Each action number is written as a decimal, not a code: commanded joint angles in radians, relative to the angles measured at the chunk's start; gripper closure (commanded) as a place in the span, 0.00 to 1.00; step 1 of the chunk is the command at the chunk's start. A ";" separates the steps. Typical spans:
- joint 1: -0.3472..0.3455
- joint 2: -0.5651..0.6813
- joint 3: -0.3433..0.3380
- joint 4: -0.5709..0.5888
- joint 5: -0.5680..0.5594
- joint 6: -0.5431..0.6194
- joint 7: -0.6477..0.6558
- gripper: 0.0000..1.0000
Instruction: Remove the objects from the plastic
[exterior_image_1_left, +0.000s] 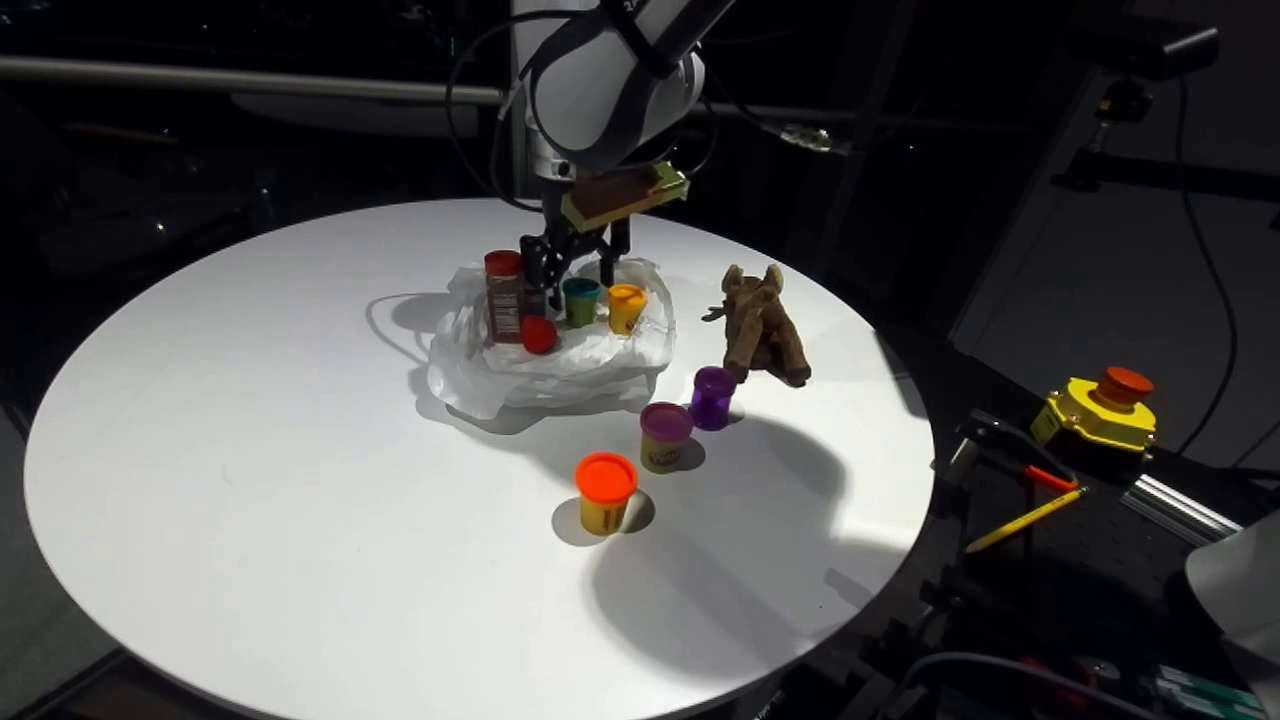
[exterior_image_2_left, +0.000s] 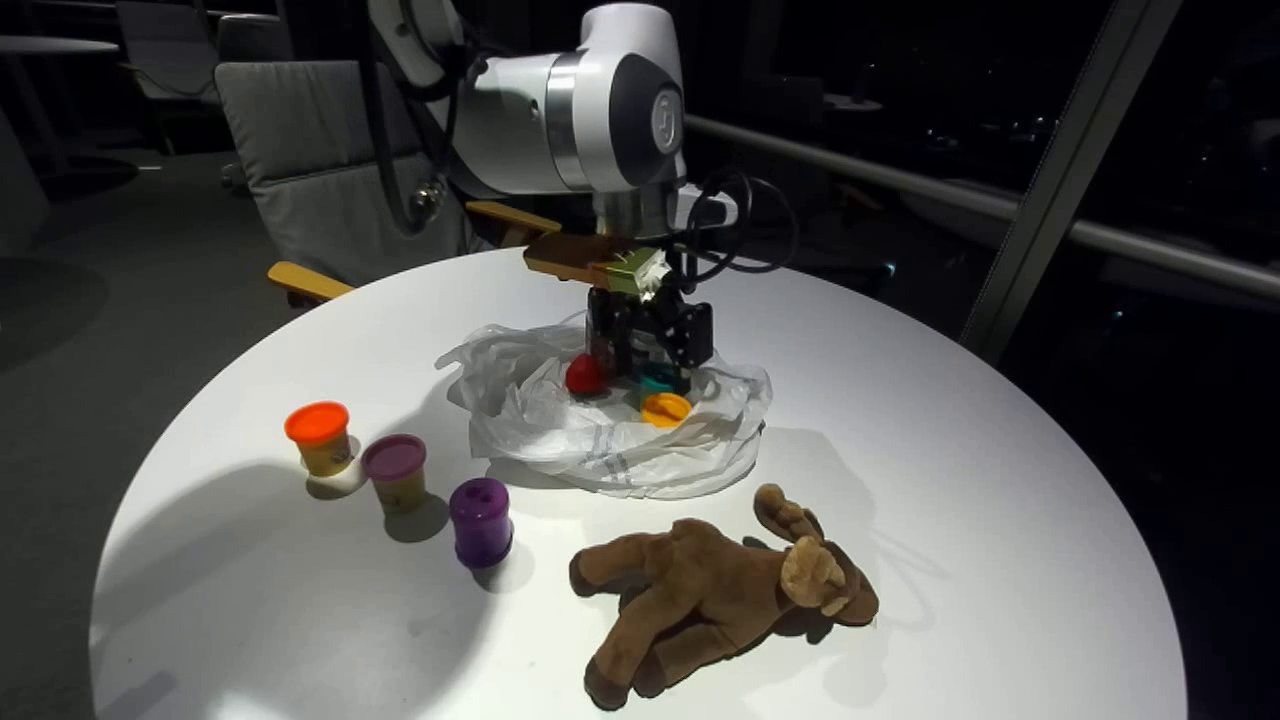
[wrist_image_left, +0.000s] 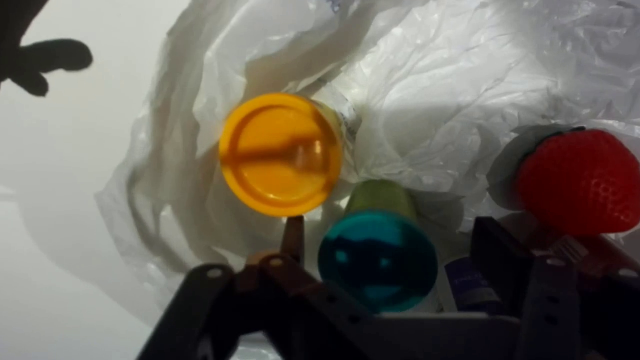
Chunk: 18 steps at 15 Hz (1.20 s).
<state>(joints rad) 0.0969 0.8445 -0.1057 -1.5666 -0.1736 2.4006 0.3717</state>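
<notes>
"Straddling the teal-lidded tub (wrist_image_left: 378, 261), is it?"

"Yes. The pincer (wrist_image_left: 389, 232) is spread wider than the lid, a finger on either side, with nothing in its hold. The gap is slimmer toward the yellow tub (wrist_image_left: 280, 155) than toward the strawberry (wrist_image_left: 580, 182)."

"So it only needs to close?"

"Perhaps after dropping slightly; how deep the tips reach beside the lid I cannot tell. The teal-lidded tub looks upright, so its long axis runs with the fingers."

"Anything to catch?"

"A purple-labelled thing (wrist_image_left: 470, 281) sits just beside that tub, on the strawberry side. The finger there could clip it on closing."

"And where is all this on the table (exterior_image_1_left: 300, 500)?"

"Toward the far edge in both exterior views, in a crumpled plastic bag (exterior_image_1_left: 540, 380). A red-topped bottle (exterior_image_1_left: 505, 300) stands in it too."

"How does the arm (exterior_image_2_left: 560, 120) stand?"

"Bent over the bag, its wrist pointing down, so the pincer faces the tub from above."
</notes>
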 joint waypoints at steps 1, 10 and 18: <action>-0.001 0.049 -0.007 0.092 0.031 -0.044 -0.021 0.45; 0.014 -0.192 -0.045 -0.183 0.014 0.077 0.020 0.73; 0.070 -0.490 -0.112 -0.570 -0.084 0.151 0.135 0.73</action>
<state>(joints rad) 0.1289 0.4960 -0.1860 -1.9423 -0.1998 2.4888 0.4337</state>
